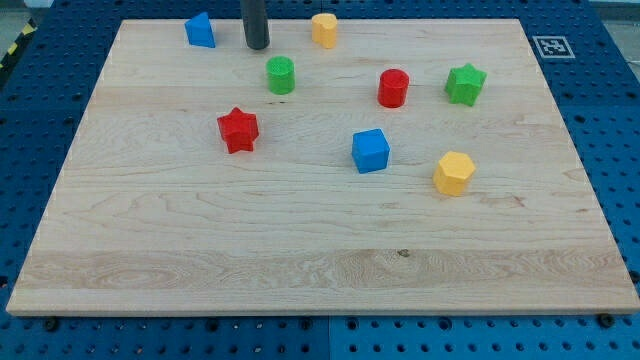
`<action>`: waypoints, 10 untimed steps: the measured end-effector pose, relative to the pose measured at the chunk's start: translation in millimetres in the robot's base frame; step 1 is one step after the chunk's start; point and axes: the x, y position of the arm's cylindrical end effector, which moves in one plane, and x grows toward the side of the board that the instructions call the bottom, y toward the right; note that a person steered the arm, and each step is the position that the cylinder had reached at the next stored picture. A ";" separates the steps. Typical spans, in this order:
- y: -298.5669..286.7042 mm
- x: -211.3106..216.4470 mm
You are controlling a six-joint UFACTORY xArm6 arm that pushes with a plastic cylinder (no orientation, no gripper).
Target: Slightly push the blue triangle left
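Note:
The blue triangle [200, 30] sits near the top left of the wooden board [300, 250]. My tip [257, 46] is a dark rod end resting on the board just to the right of the blue triangle, with a small gap between them. It stands up and left of the green cylinder [281, 75] and left of the yellow heart [323, 29].
A red star [238, 130] lies left of centre. A blue cube [370, 150] sits at centre. A red cylinder [393, 88], a green star [465, 84] and a yellow hexagon block [453, 173] are on the right. A marker tag [551, 46] is at the top right corner.

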 end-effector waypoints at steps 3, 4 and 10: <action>-57.0 -3.2; -57.0 -4.3; 39.1 -2.1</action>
